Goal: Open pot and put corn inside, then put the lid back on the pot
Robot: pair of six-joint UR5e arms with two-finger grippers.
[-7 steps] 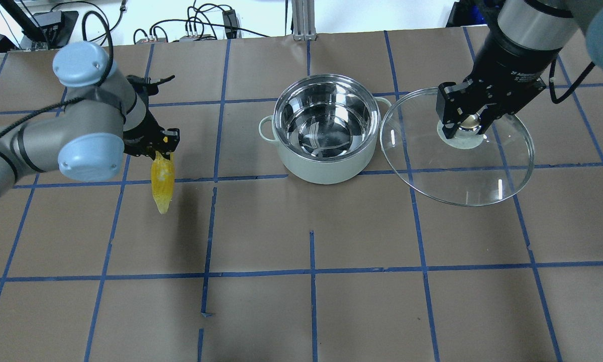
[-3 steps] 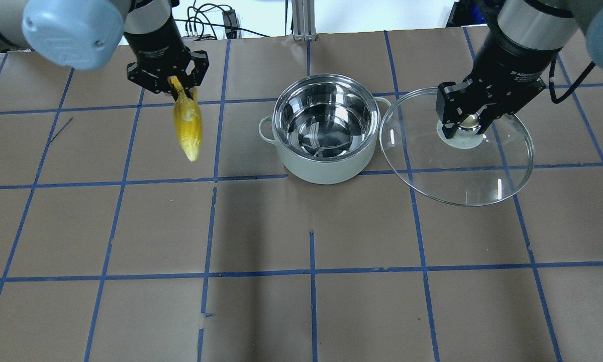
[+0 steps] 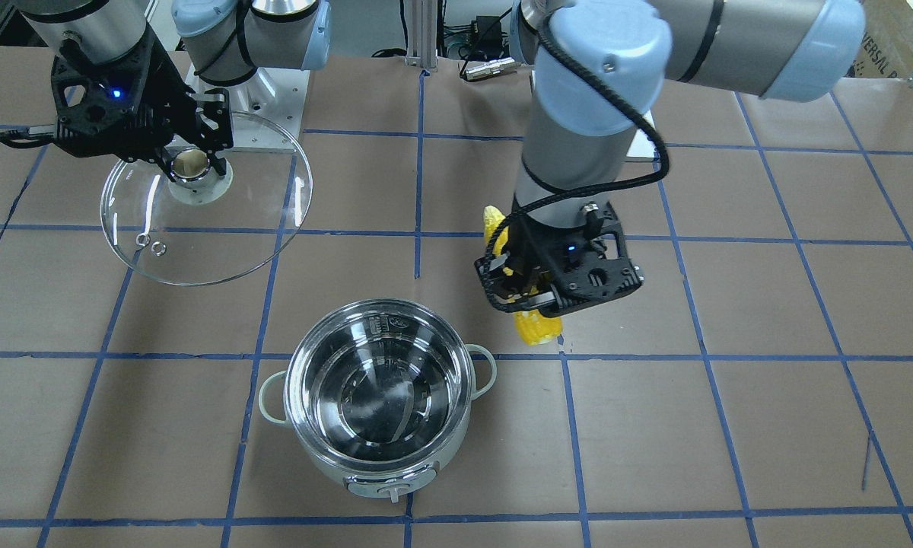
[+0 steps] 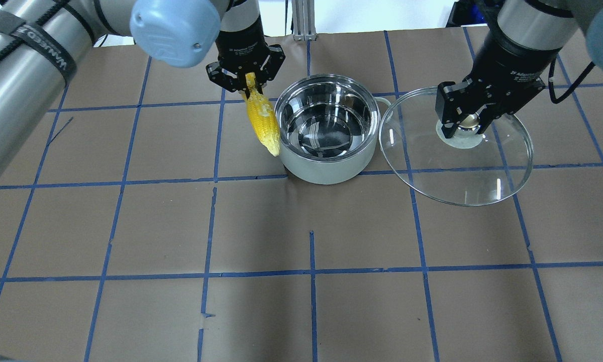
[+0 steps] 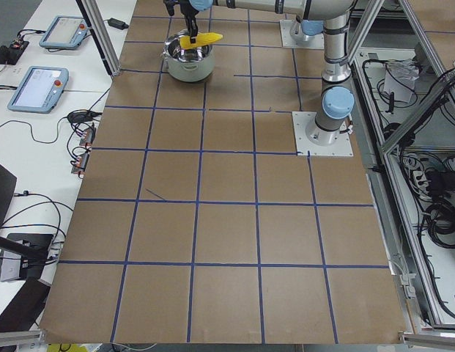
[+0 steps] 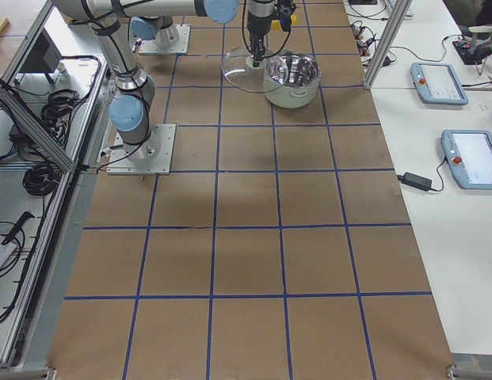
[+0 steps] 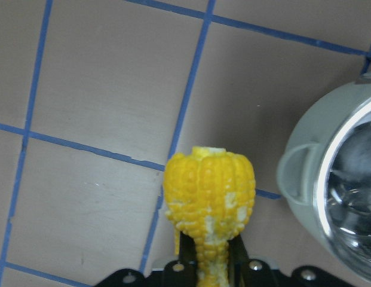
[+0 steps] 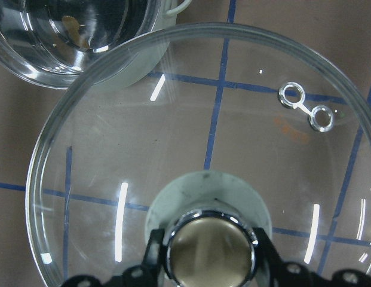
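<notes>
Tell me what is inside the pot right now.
Nothing: the pot has a bare steel interior, only reflections, and no part of its bottom is covered. The corn hangs outside the rim in the left pincer; the right pincer holds the lid aside.

1. This is looking like a robotics lab.
2. Blue tape (image 5: 195,227) is marking a grid across a table (image 5: 227,235) covered in brown paper.
3. Robot arms (image 5: 333,110) are sitting bolted onto metal plates (image 5: 344,147).
4. Control tablets (image 6: 473,158) and loose cables (image 5: 432,213) are lying around an aluminium frame (image 6: 386,43).
</notes>
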